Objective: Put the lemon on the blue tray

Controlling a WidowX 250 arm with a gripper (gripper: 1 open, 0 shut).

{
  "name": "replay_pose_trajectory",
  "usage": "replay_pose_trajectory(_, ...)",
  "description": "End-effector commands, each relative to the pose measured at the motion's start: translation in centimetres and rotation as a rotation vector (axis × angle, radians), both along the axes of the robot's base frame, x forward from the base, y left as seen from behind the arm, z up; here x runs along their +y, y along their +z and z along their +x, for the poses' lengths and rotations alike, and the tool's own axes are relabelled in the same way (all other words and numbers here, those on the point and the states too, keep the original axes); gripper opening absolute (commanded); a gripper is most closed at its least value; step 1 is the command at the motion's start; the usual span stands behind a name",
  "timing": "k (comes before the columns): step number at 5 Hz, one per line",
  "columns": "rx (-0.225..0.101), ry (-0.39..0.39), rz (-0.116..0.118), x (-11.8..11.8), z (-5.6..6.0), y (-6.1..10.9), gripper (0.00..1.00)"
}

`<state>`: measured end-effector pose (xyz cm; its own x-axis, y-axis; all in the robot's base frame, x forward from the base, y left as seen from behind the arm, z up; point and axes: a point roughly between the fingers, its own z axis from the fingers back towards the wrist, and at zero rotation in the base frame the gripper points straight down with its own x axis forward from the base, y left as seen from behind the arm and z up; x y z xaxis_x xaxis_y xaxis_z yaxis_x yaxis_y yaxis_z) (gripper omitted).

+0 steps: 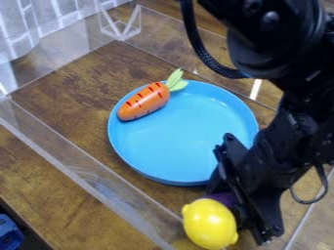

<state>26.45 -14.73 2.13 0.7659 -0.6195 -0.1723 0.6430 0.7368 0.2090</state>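
On a dark wooden desk [78, 107] walled by clear panels [78, 190], the lemon [209, 224] sits off the blue tray [196, 137], beside the arm's closed jaws.

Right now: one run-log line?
gripper: shut, beside lemon, grasp unclear | lemon: off blue tray | carrot: on tray

Robot lab test bench, not home. Dark wood tabletop [78, 107] fenced by clear plastic walls [78, 161] at near and left edges. Black robot arm [280, 59] with exposed cable at right. Props are toys: plastic carrot [146, 99] on blue tray [196, 137], lemon [209, 224] near front.
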Motion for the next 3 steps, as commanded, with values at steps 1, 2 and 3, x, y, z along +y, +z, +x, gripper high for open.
replay_pose_trajectory(1,0.003,-0.016,-0.001,-0.2,-0.12,-0.1,0.0)
replay_pose_trajectory(2,0.009,-0.021,0.004,-0.12,0.0,-0.22,0.0)
replay_pose_trajectory(3,0.015,-0.027,0.01,-0.03,0.13,-0.28,0.0)
